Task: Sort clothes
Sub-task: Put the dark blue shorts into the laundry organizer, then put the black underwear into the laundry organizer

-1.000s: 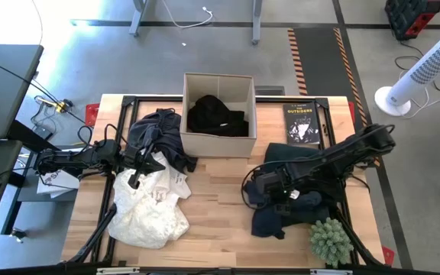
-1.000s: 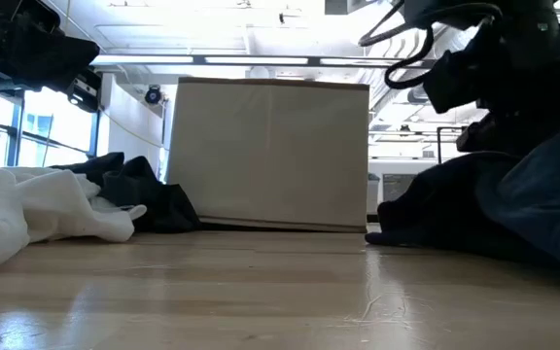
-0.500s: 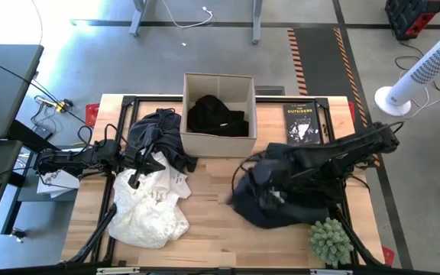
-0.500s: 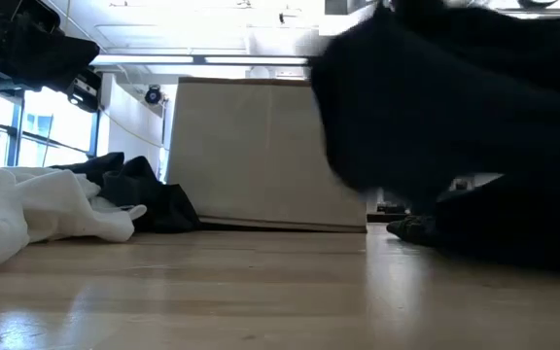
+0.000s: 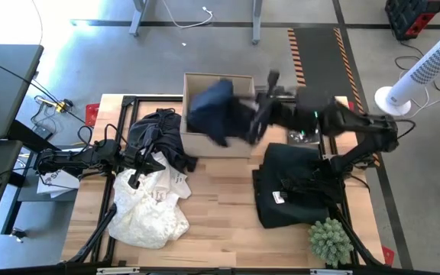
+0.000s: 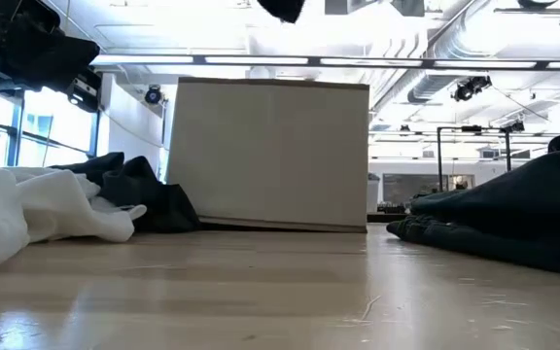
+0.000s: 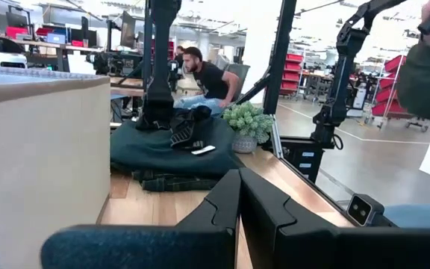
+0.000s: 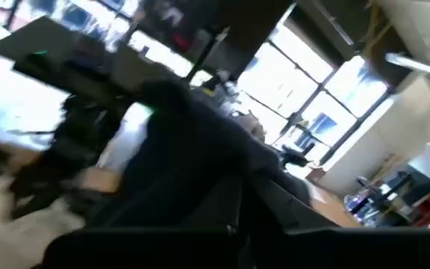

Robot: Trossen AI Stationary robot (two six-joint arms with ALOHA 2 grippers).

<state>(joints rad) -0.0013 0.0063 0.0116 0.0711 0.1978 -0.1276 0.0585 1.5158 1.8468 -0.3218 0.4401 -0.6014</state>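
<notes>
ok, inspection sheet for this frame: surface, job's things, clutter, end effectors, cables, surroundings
Surface: light wooden table, bare in the middle.
Job's things: dark navy garment carried over the beige cardboard box; black pile on the right; white printed garment and dark grey garment on the left.
Clutter: black book; green spiky plant.
End effectors: right end effector shut on the navy garment; left end effector shut, resting over the left pile.
Cables: black leads along the left arm.
Surroundings: white tower fan; seated person behind.

An industrial robotics lab: grey concrete floor with orange-black hazard tape (image 5: pixel 302 57), red storage racks (image 7: pixel 293 73) behind the light wooden table (image 5: pixel 220 206), exposed ceiling pipes (image 6: pixel 455 34).
</notes>
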